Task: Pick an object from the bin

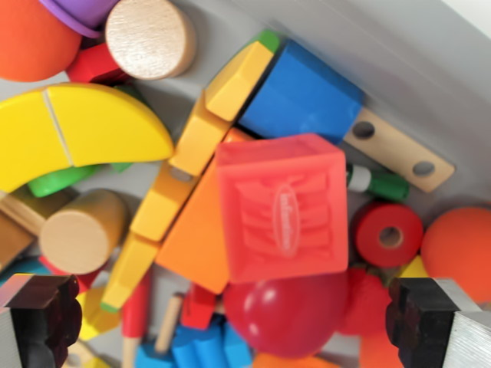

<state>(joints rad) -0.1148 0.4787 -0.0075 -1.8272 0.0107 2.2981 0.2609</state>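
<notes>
A grey bin [414, 46] is packed with toys in the wrist view. A red soft cube [282, 207] with embossed lettering lies at the middle, resting on an orange wedge [196, 234] and a dark red ball [288, 314]. Behind it lie a blue block [303, 96] and a yellow segmented piece [165, 203]. A yellow banana-shaped toy [77, 134] lies at the view's left. My gripper [234, 322] is open, its two black fingertips [42, 314] at the bottom corners, above the toys, with the red cube and ball between and just ahead of them.
A wooden cylinder [80, 230], a wooden disc [149, 37], a red ring [387, 234], orange balls [460, 253], a perforated wooden strip [395, 149] and a green peg [380, 184] crowd around. The bin's grey wall rises at the upper right.
</notes>
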